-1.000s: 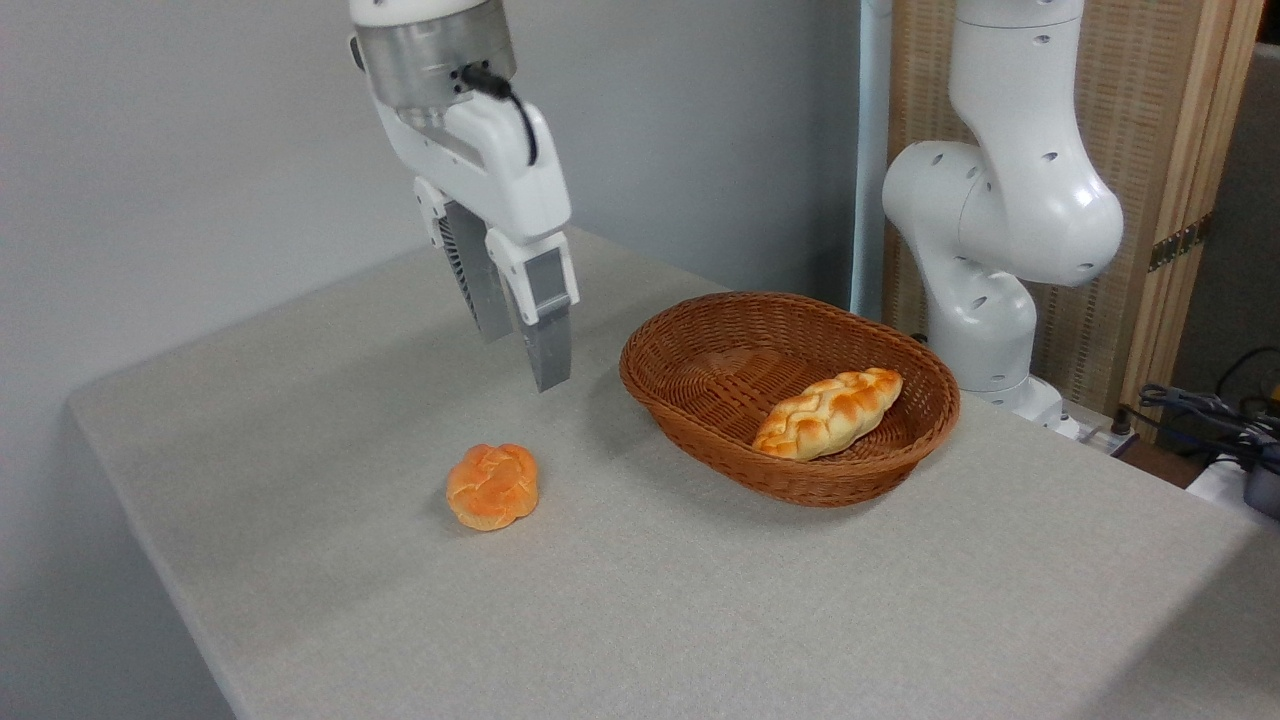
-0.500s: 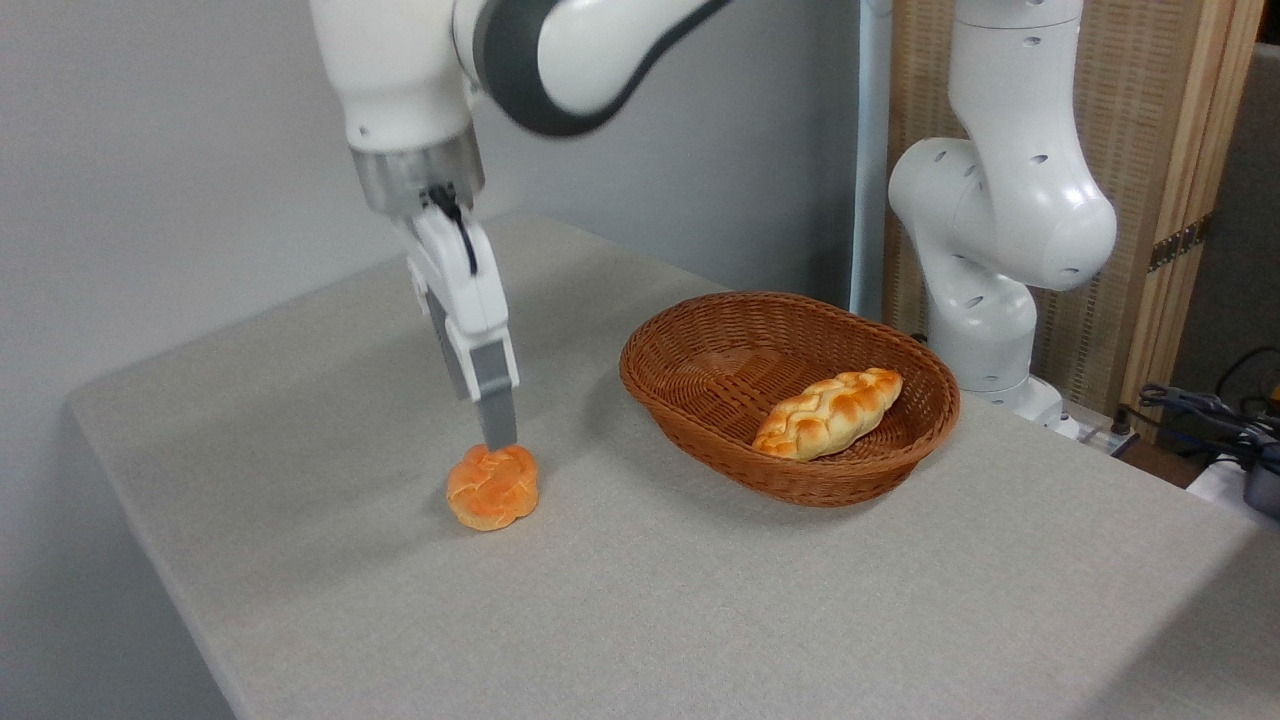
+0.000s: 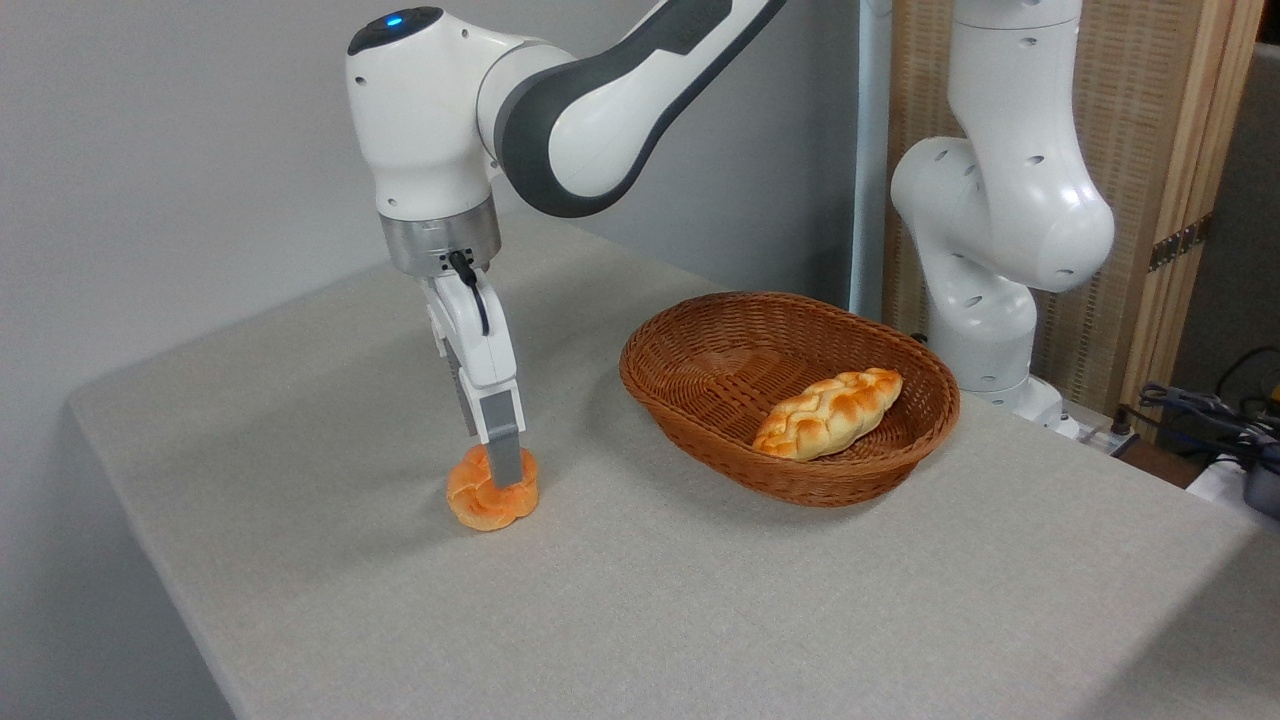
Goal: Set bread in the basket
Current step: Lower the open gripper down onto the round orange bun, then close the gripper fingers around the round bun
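Observation:
The bread (image 3: 472, 500), a small round orange-golden bun with a knotted top, lies on the grey table left of the basket. My gripper (image 3: 502, 474) has come straight down onto it and is seen edge-on. Its near finger (image 3: 505, 462) stands in front of the bun's right half, reaching about halfway down; the far finger is hidden behind it. The jaws look open, straddling the bun, which keeps its round shape. The basket (image 3: 680, 400), oval reddish-brown wicker, stands to the right, apart from the gripper.
A longer, paler braided loaf (image 3: 828, 412) lies inside the basket's right half. The arm's white base (image 3: 990, 250) rises behind the basket. Cables (image 3: 1215, 415) lie off the table's far right edge. The table's left edge (image 3: 110, 470) runs well away from the bun.
The gripper has turned edge-on, moved down and slightly left, from high above the table to the bun's top and now down around the bun. Bun and basket have not moved.

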Motion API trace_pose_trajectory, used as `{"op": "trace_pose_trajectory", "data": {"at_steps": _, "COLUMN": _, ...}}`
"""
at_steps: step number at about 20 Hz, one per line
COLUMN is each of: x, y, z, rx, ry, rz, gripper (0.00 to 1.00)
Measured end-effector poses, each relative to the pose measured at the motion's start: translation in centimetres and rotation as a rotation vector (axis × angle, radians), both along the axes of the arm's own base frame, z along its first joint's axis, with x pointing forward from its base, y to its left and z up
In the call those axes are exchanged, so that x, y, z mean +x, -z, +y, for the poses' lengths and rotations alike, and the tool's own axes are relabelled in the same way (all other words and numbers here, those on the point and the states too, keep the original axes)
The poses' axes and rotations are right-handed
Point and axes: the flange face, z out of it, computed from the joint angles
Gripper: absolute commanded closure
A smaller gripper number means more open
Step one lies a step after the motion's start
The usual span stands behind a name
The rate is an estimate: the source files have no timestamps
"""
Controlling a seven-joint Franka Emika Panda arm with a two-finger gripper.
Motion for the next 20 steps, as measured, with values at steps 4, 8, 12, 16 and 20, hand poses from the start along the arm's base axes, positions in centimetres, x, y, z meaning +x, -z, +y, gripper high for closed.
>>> {"op": "trace_pose_trajectory", "data": {"at_steps": 4, "x": 0.0, "y": 0.2, "z": 0.0, "rx": -0.001, "ry": 0.000, "rz": -0.006, "gripper": 0.00}}
{"op": "trace_pose_trajectory", "data": {"at_steps": 8, "x": -0.2, "y": 1.1, "z": 0.1, "rx": -0.003, "ry": -0.001, "rz": -0.013, "gripper": 0.00}}
{"op": "trace_pose_trajectory", "data": {"at_steps": 12, "x": -0.3, "y": 1.6, "z": 0.1, "rx": -0.004, "ry": 0.000, "rz": -0.016, "gripper": 0.00}}
{"op": "trace_pose_trajectory", "data": {"at_steps": 16, "x": -0.5, "y": 2.3, "z": -0.4, "rx": -0.009, "ry": 0.009, "rz": -0.036, "gripper": 0.00}}
{"op": "trace_pose_trajectory", "data": {"at_steps": 20, "x": -0.6, "y": 2.5, "z": -0.5, "rx": -0.006, "ry": 0.014, "rz": -0.037, "gripper": 0.29}}
